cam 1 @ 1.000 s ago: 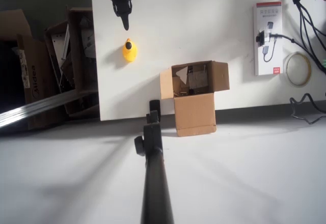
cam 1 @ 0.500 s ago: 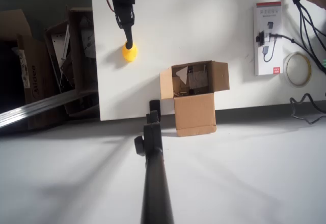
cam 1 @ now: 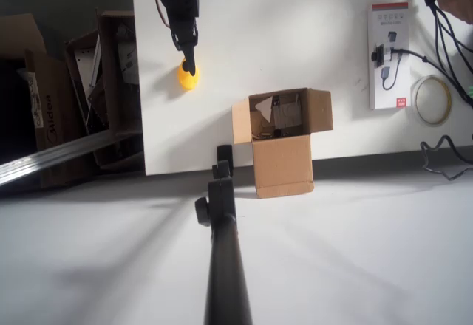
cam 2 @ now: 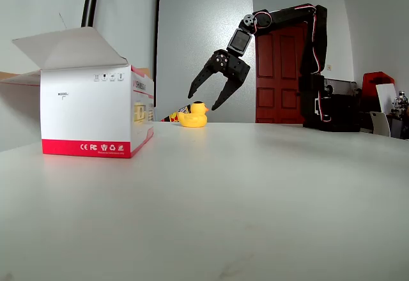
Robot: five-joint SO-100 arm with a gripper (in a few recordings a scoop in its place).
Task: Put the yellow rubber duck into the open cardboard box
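The yellow rubber duck [cam 1: 188, 78] sits on the white table at its left part, and in the fixed view the duck [cam 2: 193, 116] stands upright with its orange beak toward the right. My black gripper [cam 1: 190, 65] hangs open just over it; in the fixed view the gripper [cam 2: 202, 101] has its fingers spread to either side of the duck's head, not touching it. The open cardboard box [cam 1: 283, 164] stands at the table's near edge, right of the duck, with its flaps splayed out.
A white and red product box [cam 1: 389, 55] lies at the right, and it stands large at the left in the fixed view [cam 2: 96, 112]. A tape roll [cam 1: 432, 100] and cables [cam 1: 443, 22] lie beside it. Darker cartons [cam 1: 44, 96] sit off the table's left edge. A black pole [cam 1: 222, 251] crosses the foreground.
The gripper has come down from behind the duck until its tips are over the duck's head. The duck and the box have not moved.
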